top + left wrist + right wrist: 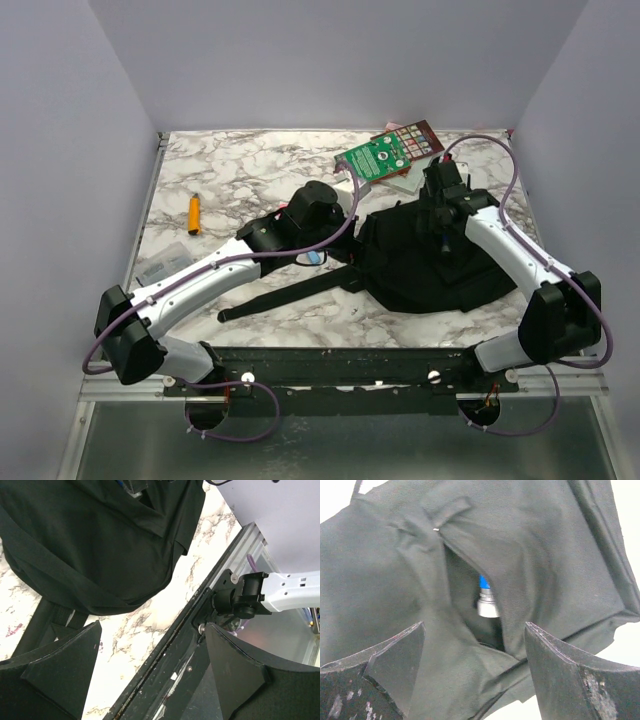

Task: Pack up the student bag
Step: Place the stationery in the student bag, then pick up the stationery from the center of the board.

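Both spread empty, the right gripper (475, 626) hangs above a blue-tipped item (485, 596) inside the student bag (560, 555), the left gripper (152, 625) beside it; orange marker (194, 213) and green book (378, 160) lie unpacked

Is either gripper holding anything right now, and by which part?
Nothing is held. The left gripper is open and empty; the right gripper is open over the student bag, not gripping it.

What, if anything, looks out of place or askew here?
The student bag lies flat and crumpled, one long strap trailing toward the near-left. The green-covered book sits crooked at the far edge. Nothing looks spilled or damaged.
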Controlling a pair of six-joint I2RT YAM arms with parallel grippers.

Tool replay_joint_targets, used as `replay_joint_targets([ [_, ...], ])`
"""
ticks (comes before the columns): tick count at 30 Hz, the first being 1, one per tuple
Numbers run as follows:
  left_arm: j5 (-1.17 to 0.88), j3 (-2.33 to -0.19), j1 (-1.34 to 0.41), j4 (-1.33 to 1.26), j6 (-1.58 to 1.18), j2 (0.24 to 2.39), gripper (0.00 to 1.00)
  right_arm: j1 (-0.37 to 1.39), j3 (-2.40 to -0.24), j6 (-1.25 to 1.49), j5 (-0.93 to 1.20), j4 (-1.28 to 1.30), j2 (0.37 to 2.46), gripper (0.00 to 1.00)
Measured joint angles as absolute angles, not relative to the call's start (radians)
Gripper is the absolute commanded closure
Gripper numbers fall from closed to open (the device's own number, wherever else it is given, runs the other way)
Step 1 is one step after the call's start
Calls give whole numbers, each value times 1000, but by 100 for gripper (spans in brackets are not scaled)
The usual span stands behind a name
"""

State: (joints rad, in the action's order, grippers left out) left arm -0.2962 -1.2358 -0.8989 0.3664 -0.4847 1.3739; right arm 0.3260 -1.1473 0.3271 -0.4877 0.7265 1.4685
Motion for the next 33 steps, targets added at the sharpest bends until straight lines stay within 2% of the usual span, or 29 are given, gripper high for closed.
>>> replay_joint_targets([
  [5,-239,-1230,-899,369,-463,1336,12,342,-1185,342,-345,699,1452,20],
  [8,-197,-1224,-899,369,-448,1293,12,397,-1196,381,-267,658,1458,27],
  [15,-55,-1162,-899,337,-427,1127,12,581,-1156,540,-29,363,1503,30],
  [18,22,-1115,-899,308,-425,1043,12,646,-1153,576,37,244,1567,36],
  [21,94,-1094,-899,292,-424,990,12,688,-1168,586,83,167,1656,34],
  [24,147,-1080,-899,270,-421,957,12,736,-1183,577,91,123,1748,29],
  [33,241,-1040,-899,232,-403,895,12,889,-1219,445,-103,110,1897,31],
])
